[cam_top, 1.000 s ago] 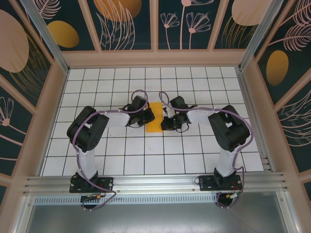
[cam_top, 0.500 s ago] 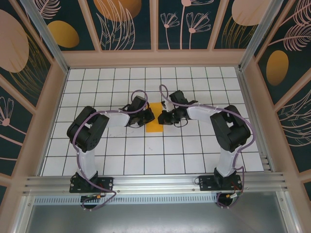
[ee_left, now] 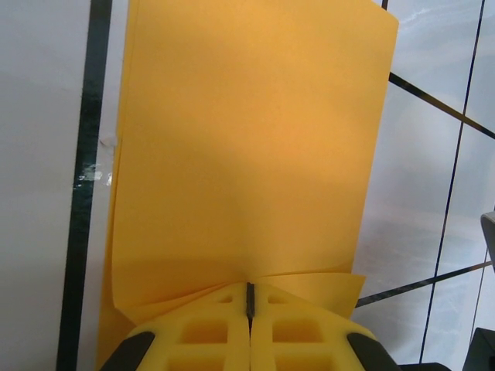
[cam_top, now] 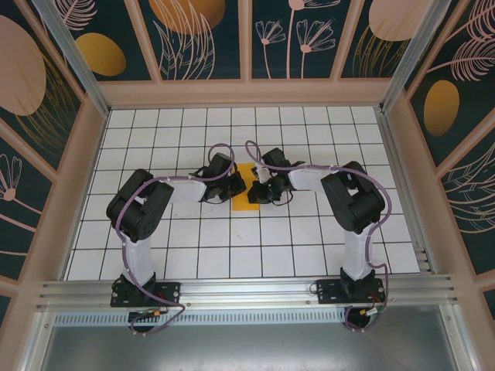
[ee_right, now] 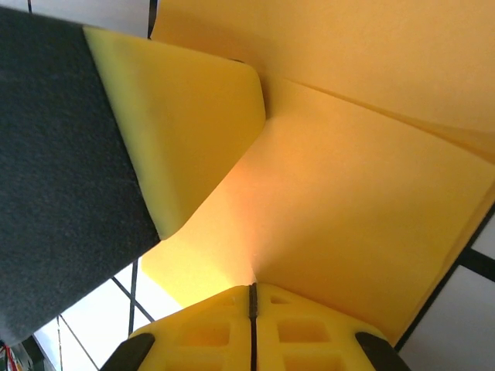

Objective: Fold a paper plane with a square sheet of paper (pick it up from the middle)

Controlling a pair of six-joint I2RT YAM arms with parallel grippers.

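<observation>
- Looking down from the top camera, the sheet of paper (cam_top: 246,204) is lying near the middle of the white gridded surface (cam_top: 193,255). It's folded into a narrow strip instead of a full square.
- Both arms are reaching in over it. The left tool (cam_top: 237,188) is sitting at its left edge and the right tool (cam_top: 260,192) at its right edge, pretty much facing each other.
- The left tool is sitting fully closed, yellow fingers (ee_left: 201,332) pressed together. The near edge of the paper is puckering right where the tips are meeting, so it's looking pinched in there.
- The right tool is closed too, with its tips touching the paper. I can't tell if it's actually gripping the sheet or just pressing on it.
- From the right wrist, two layers of the paper are showing, one edge crossing over the other. One of the left tool's yellow fingers is poking in at the upper left, right against the paper.
</observation>
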